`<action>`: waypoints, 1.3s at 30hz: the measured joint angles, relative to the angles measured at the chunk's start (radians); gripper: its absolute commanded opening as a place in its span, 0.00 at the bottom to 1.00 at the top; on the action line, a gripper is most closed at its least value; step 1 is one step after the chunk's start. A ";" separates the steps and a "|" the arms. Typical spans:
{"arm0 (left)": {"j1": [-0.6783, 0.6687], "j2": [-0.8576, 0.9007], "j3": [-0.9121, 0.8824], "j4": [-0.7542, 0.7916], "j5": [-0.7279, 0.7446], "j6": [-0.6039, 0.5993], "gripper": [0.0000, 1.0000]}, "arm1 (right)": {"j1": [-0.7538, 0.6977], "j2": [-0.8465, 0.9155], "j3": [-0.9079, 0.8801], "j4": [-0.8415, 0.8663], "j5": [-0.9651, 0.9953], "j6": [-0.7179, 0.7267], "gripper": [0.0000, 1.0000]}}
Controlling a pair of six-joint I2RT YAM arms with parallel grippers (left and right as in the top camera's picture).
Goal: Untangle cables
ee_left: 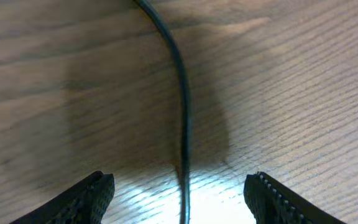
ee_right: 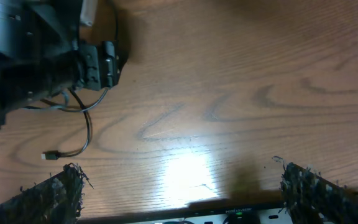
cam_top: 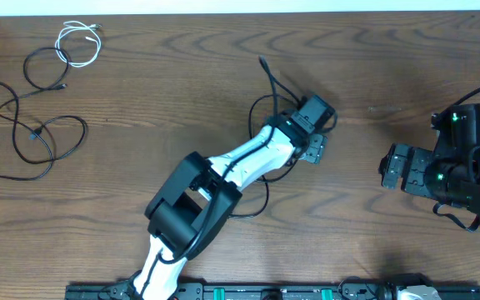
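Observation:
One black cable [cam_top: 267, 79] lies in the middle of the table, its plug end pointing to the left and its loops running under my left arm. My left gripper [cam_top: 313, 150] stands over it. In the left wrist view this cable [ee_left: 182, 118] runs straight between the two wide-apart fingers [ee_left: 95, 198], touching neither: the gripper [ee_left: 182, 202] is open. More cables lie at the far left: a small white coil [cam_top: 78, 42] and black loops [cam_top: 42, 133]. My right gripper [cam_top: 390, 167] sits at the right, open over bare wood [ee_right: 182, 193].
The right wrist view shows the left arm's head [ee_right: 95, 65] and a cable end with a small plug [ee_right: 51, 155]. A black rail [cam_top: 273, 292] runs along the near table edge. The table's far edge [cam_top: 240, 10] borders a white surface.

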 measured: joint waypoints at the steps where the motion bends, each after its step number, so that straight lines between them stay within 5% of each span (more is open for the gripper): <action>1: -0.003 0.006 0.000 0.002 -0.002 0.000 0.64 | 0.000 0.000 0.000 0.000 0.000 0.000 0.99; 7: -0.003 0.033 0.000 0.003 -0.030 0.003 0.09 | 0.000 0.000 0.000 0.000 0.000 0.000 0.99; 8: -0.003 0.033 0.000 -0.002 -0.031 0.007 0.08 | 0.000 0.000 0.000 0.000 0.000 0.000 0.99; 14: -0.003 0.034 0.013 -0.075 -0.038 0.006 0.08 | 0.000 0.000 0.000 0.000 0.000 0.000 0.99; 27: -0.003 0.030 0.025 -0.650 -0.040 -0.048 0.07 | 0.000 0.000 0.000 0.000 0.000 0.000 0.99; 36: -0.003 -0.005 0.003 -0.666 0.009 -0.110 0.08 | 0.000 0.000 0.000 0.000 0.000 0.000 0.99; 38: -0.001 -0.048 0.001 -0.623 0.011 -0.113 0.29 | 0.000 0.000 0.000 0.000 0.000 0.000 0.99; 39: 0.003 -0.077 0.000 -0.593 0.013 -0.121 0.50 | 0.000 0.000 0.000 0.000 0.000 0.000 0.99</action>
